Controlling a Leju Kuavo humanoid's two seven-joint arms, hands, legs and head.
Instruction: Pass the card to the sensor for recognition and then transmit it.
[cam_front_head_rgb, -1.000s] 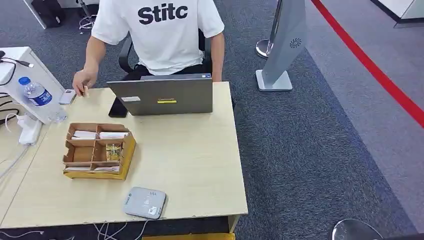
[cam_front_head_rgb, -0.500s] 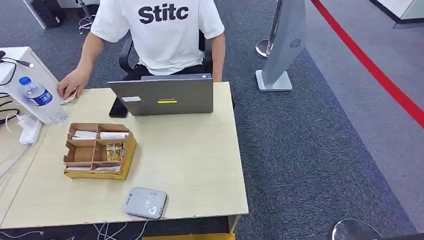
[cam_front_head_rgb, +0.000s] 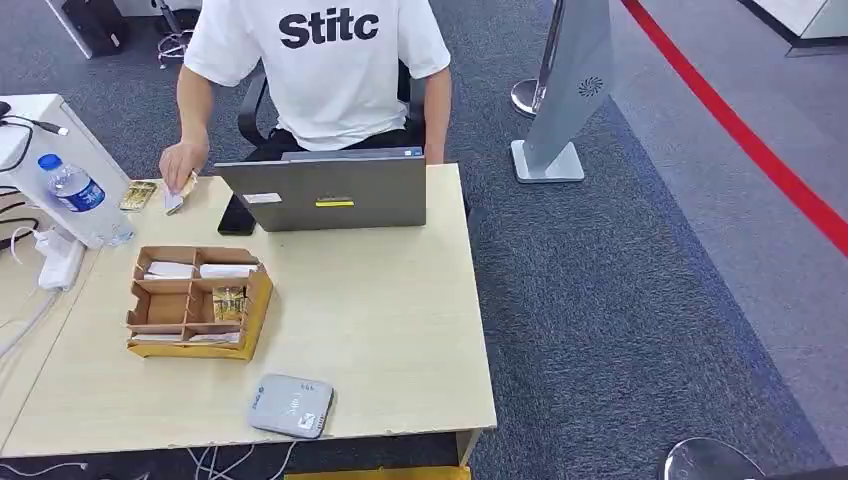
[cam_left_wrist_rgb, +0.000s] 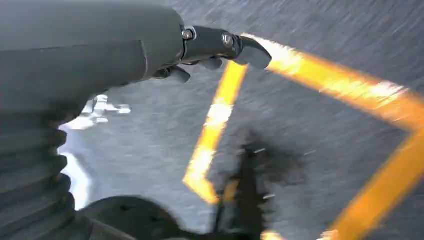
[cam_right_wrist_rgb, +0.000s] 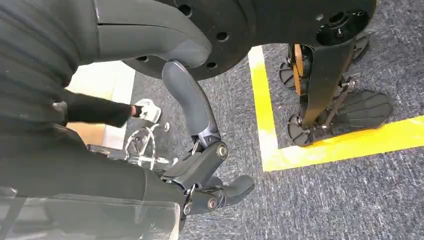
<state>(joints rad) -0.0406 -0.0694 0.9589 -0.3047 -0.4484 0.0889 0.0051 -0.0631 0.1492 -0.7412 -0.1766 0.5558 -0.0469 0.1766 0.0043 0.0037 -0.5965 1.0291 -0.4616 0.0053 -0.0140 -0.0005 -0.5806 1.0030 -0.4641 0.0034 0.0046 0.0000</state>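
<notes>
the cards (cam_front_head_rgb: 196, 270) lie in the cardboard tray (cam_front_head_rgb: 258, 300) at nine o'clock on the table, with the sensor (cam_front_head_rgb: 290, 405) at six. both hands hang low: left hand (cam_left_wrist_rgb: 200, 50) and right hand (cam_right_wrist_rgb: 210, 185) hold nothing, fingers loosely curled. the left looks nearer.

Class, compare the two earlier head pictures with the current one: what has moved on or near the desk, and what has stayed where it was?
The person's hand moved from beside the water bottle toward the laptop and now holds a small card-like item at the desk's far edge. A yellowish item now lies uncovered where the hand was. The cardboard organiser, the grey card reader and the laptop stayed put.
</notes>
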